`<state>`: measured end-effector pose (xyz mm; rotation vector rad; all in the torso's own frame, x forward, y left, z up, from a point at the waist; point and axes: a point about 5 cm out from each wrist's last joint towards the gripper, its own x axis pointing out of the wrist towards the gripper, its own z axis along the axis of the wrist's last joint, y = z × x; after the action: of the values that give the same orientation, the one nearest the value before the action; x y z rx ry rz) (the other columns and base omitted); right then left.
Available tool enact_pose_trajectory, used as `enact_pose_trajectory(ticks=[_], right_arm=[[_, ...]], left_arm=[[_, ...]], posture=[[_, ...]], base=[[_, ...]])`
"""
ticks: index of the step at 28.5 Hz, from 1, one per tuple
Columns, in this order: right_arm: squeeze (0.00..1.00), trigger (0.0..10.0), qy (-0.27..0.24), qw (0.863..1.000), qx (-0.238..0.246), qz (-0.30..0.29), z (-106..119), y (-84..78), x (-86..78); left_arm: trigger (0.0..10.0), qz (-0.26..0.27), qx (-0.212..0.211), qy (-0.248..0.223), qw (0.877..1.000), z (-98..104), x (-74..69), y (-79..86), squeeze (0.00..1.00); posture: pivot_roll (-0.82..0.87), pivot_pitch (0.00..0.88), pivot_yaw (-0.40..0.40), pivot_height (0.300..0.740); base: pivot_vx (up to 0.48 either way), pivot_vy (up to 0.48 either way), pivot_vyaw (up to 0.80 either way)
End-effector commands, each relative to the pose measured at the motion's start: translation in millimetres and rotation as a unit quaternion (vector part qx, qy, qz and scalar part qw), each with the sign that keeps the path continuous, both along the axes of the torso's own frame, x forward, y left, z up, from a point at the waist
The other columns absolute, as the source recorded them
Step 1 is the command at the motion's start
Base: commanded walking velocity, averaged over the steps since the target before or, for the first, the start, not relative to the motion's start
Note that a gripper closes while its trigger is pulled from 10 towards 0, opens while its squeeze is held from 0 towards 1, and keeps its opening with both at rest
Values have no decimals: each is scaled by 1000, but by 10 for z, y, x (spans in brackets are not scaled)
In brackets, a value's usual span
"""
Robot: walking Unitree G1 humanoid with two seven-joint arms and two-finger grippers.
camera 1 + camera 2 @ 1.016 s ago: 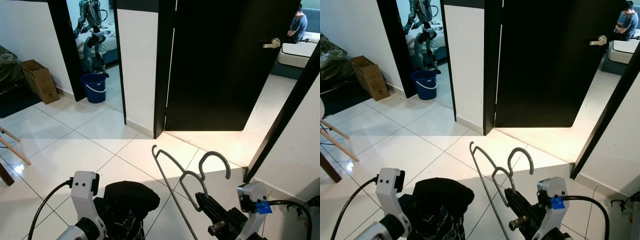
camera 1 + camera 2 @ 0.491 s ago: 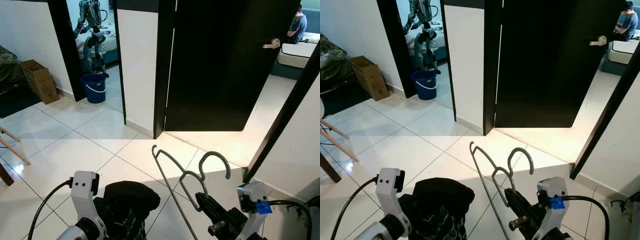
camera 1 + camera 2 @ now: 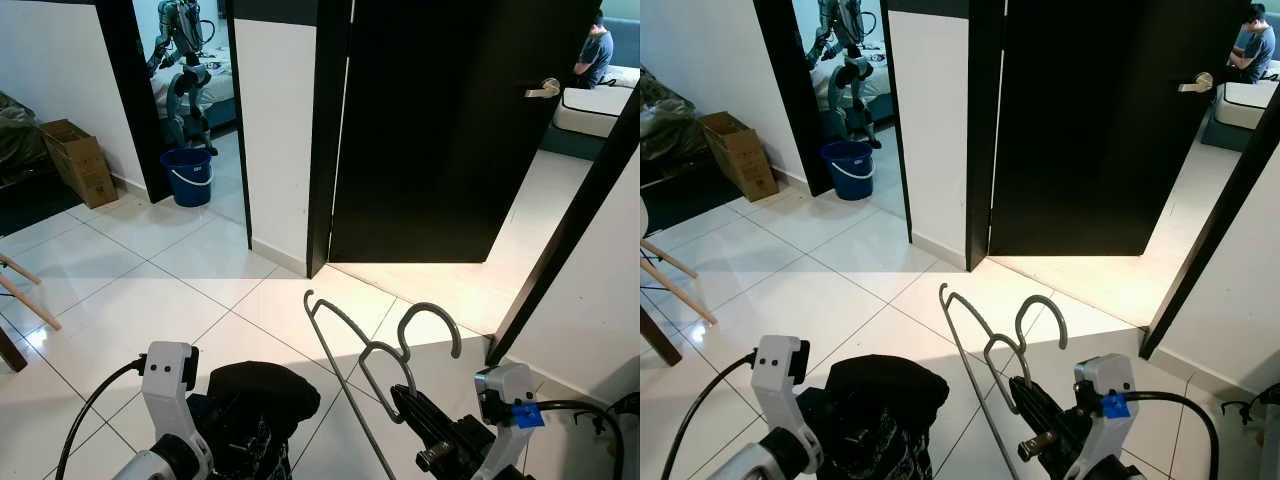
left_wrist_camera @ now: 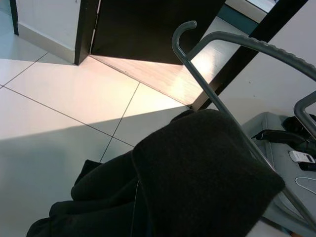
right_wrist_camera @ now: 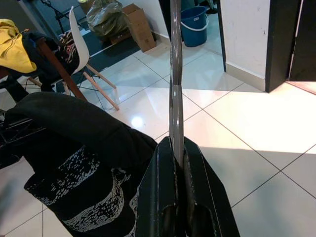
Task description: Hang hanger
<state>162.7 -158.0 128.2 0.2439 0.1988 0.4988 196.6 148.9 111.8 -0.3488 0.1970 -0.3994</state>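
My right end effector (image 5: pixel 176 163) is closed tight on the grey hanger (image 3: pixel 375 355), holding it upright above the floor (image 3: pixel 150 290), while my left carries the black garment (image 3: pixel 255 395).

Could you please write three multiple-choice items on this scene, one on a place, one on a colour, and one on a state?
1. Where does the bucket stand?
A. in the doorway left of the white wall
B. beside the chair
C. on the bed

2. What colour is the garment at the left gripper?
A. yellow
B. black
C. white

3. What is the right gripper doing?
A. hanging open
B. clamping the hanger
C. gripping the door handle

Answers: 1 A, it sits on the floor in that opening. 2 B, dark cloth with a pale print. 3 B, both fingers pinch the grey wire.
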Motion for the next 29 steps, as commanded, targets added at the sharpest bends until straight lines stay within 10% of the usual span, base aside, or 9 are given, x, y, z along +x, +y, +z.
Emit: enact_pose_trajectory(ticks=[1,29], right_arm=[[0,10000,-8,1000,1,2,41,-5,-4],[0,10000,-10,1000,1,-1,42,10,6]], left_arm=[[10000,-3,-5,-14,1000,62,12,-9,0],[10000,-3,-4,-14,1000,60,32,9,0]], posture=[[-37,0,-45,740],[-39,0,-37,740]], base=[[0,0,0],[0,0,0]])
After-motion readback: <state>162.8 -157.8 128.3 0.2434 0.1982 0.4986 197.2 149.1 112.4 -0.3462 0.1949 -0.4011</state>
